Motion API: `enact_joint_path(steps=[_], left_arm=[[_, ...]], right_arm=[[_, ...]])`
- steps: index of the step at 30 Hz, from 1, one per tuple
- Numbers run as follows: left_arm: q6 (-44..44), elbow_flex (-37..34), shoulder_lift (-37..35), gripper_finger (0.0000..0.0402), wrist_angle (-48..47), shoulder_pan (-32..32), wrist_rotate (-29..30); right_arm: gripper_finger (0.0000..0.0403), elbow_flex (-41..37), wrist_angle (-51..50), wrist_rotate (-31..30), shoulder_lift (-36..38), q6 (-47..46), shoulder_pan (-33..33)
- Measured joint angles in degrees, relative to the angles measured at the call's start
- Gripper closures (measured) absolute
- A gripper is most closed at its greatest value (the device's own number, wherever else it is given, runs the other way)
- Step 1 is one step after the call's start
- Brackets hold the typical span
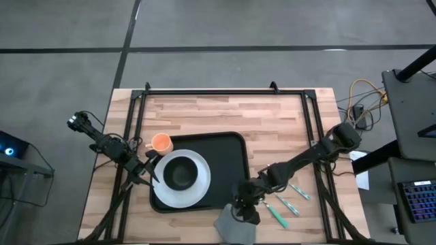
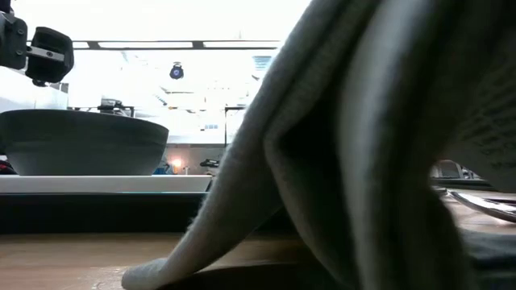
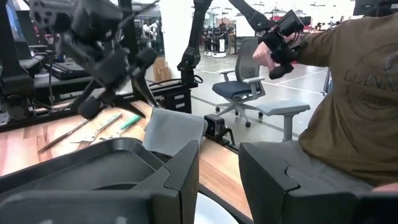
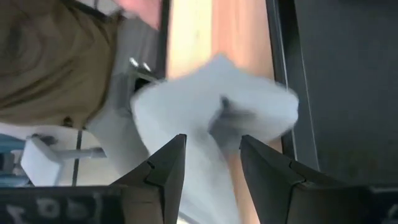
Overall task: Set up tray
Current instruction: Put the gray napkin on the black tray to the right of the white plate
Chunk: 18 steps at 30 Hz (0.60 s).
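Observation:
The black tray (image 1: 221,153) lies mid-table. On its left half sits a white plate (image 1: 197,187) with a dark bowl (image 1: 180,175) on it; the bowl (image 2: 81,141) also shows in the low view. An orange cup (image 1: 161,143) stands by the tray's far left corner. My left gripper (image 1: 151,171) hovers open at the plate's left edge, touching nothing. At the table's near edge, just off the tray's near right corner, my right gripper (image 1: 245,209) is closing on the grey napkin (image 1: 235,228). My right gripper is closing toward a bunched fold (image 4: 214,134) near the napkin's middle with its two fingers (image 4: 168,171), coming from above. The cloth rises like a tent toward the fingers. Its lower corner (image 2: 153,274) still lies on the table.
Green-handled cutlery (image 1: 286,201) lies on the wood right of the tray, beside my right arm. Black frame rails (image 1: 225,92) run along the table's far and side edges. A seated person in a brown top (image 3: 354,93) shows beyond the table's near edge.

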State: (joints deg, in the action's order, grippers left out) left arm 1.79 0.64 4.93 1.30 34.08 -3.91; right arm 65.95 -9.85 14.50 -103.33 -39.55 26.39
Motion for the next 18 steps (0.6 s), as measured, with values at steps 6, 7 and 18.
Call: enact_joint_path(steps=[6,7,18], left_arm=[[0.0,0.0,0.0,0.0306,0.0,0.0,0.0],[0.0,0.0,0.0,0.0306,0.0,0.0,0.0],[0.0,0.0,0.0,0.0306,0.0,0.0,0.0]], right_arm=[[0.0269,0.0,8.7,5.4,-3.8,-0.6,0.2],[0.027,0.1,9.4,5.3,-3.9,-0.6,0.3],[0.0351,0.0,5.3,5.0,-4.6,-0.5,0.7]])
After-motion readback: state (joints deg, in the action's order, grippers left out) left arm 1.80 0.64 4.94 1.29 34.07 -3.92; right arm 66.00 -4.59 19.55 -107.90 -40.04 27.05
